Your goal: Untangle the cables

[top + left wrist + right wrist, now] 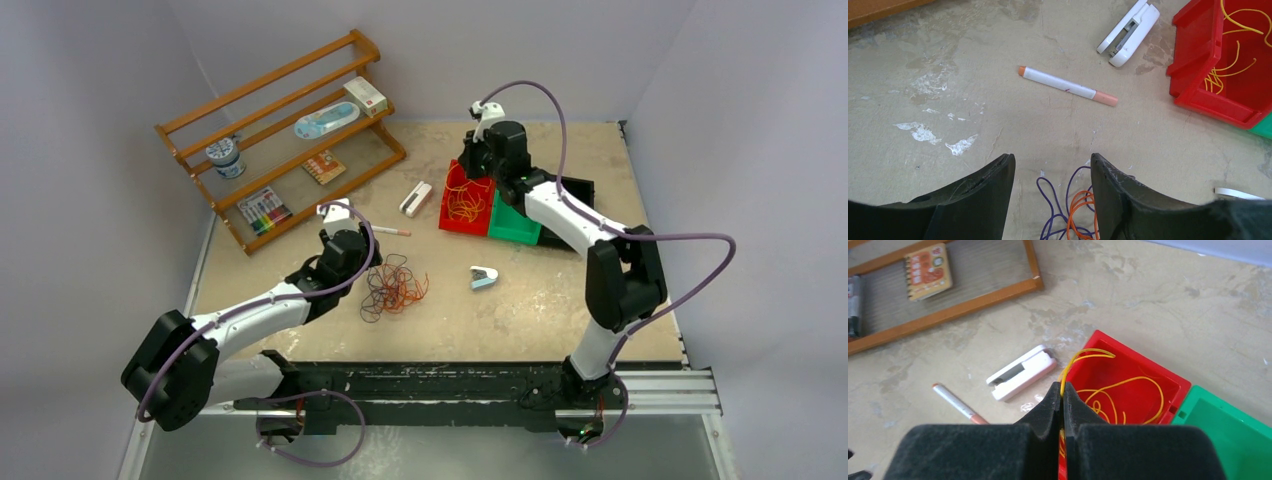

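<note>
Pinching thin yellow wire [1098,352] over red plastic bin [1143,361], right pincer [1062,390] clenched tight. Left pincer [1052,162] released, hovers above loose tangle of orange and dark thin wires [393,286] on tabletop [540,310]. Wires look light, limp, springy; better take outer loop, not knot.

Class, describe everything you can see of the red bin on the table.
The red bin looks like glossy moulded plastic and is open-topped. It sits upright on the table, against a green bin. Loose yellow cable loops inside it, and one strand rises to the shut right gripper.
</note>
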You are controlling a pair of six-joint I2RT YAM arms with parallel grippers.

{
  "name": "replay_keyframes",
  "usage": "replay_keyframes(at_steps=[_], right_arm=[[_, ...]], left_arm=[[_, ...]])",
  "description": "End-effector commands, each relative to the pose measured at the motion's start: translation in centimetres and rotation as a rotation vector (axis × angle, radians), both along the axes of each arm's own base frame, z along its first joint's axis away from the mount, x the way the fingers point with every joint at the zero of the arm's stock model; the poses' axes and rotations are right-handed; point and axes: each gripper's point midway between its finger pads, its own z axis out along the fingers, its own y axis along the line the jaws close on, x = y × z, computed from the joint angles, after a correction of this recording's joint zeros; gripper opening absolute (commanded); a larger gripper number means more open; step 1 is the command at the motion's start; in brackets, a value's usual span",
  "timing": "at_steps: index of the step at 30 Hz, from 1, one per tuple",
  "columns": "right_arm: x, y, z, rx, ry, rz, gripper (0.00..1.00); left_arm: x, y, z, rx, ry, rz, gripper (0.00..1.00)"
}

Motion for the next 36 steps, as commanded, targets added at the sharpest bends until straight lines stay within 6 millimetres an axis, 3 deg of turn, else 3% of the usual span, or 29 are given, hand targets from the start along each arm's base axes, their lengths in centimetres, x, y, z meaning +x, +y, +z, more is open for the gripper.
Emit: replay_keyframes(at_steps=[1,6,12,14,18,23,31,36], right_arm=[[1.3,-1.5,0.1,-0.009,-0.027,-0.102,0.0],[1.4,-4.1,-1.5,-0.062,0.01,-0.243,0.0],[1.0,-6.1,-2.1,-0.105,0.024,-0.324,0.0],[0.9,-5.7,-2.1,-0.099,0.024,-0.297,0.0],[0.4,-2.6,-2.6,-0.052,0.034,-0.121,0.0],[0.4,-1.2,-5.2,-0.054,0.093,-0.044,0.0],[0.8,-0.9,-10.8,-0.12,0.234,-0.045,0.0],[0.9,-0.6,-13.1,-0.151,0.272,-0.035,0.0]], left_arm=[[0.9,-0.1,1.9,-0.017,-0.044,0.013,0.57],[0.9,-0.3,1.7,-0.014,-0.039,0.01,0.57],[1.0,-0.3,1.6,-0.014,-0.034,0.008,0.56],[1.0,-0.4,1.5,-0.014,-0.033,0.009,0.56],[1.0,-0.5,1.3,-0.015,-0.028,0.005,0.56],[0.9,-0.5,1.3,-0.016,-0.025,0.005,0.56],[0.8,-0.4,1.4,-0.015,-0.023,0.003,0.56],[0.8,-0.4,1.4,-0.019,-0.024,0.004,0.56]])
